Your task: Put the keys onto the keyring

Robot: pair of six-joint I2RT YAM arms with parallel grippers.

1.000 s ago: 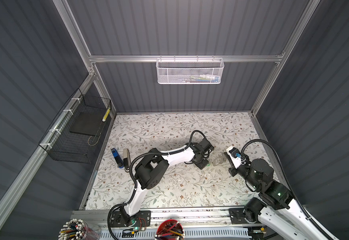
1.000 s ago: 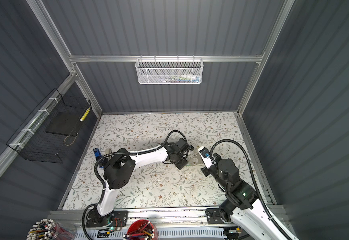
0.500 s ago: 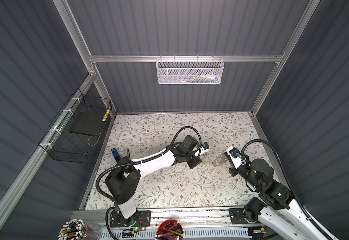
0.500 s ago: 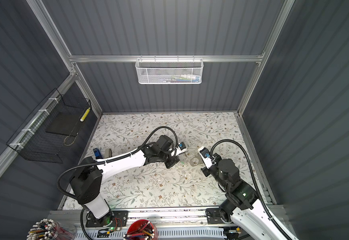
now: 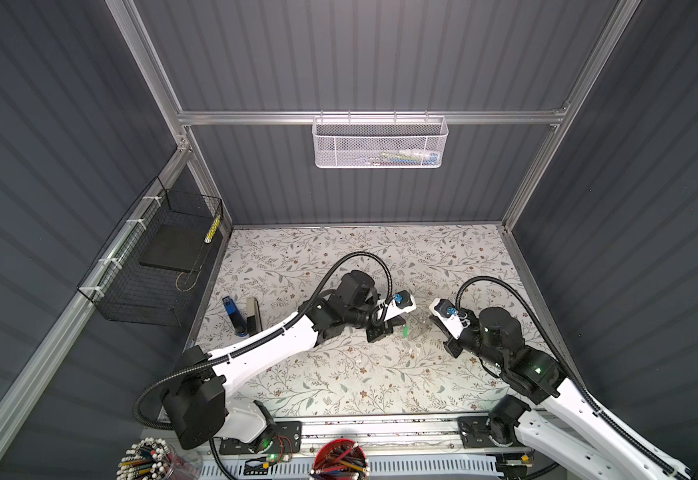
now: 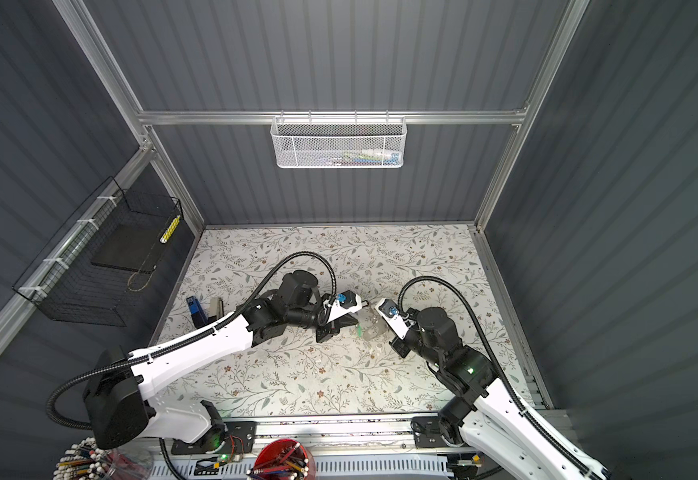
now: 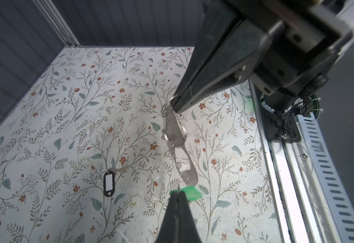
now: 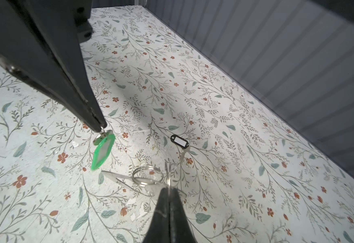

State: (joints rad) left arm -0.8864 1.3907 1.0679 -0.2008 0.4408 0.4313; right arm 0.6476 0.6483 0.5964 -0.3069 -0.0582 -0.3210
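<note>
Left arm (image 5: pixel 264 345) has risen; left gripper (image 8: pixel 100 128) pinched tight on green key (image 8: pixel 103 151) by its ring; right gripper (image 7: pixel 173 105) clamps the flat grey keyring (image 7: pixel 173 128).

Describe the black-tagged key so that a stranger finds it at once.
Start at the floral table. Near the left gripper, the black-tagged key lies flat and alone, white insert up; its neighbour, the green tag, hangs from that gripper.

Dark grey ribbed wall panels (image 5: pixel 380 62) on a silver aluminium frame (image 5: pixel 256 117) enclose a floral-patterned worktop (image 5: pixel 339 249). A white mesh basket (image 5: pixel 378 145) hangs above its back edge, and a black wire basket (image 5: pixel 152 266) above its left edge.
</note>
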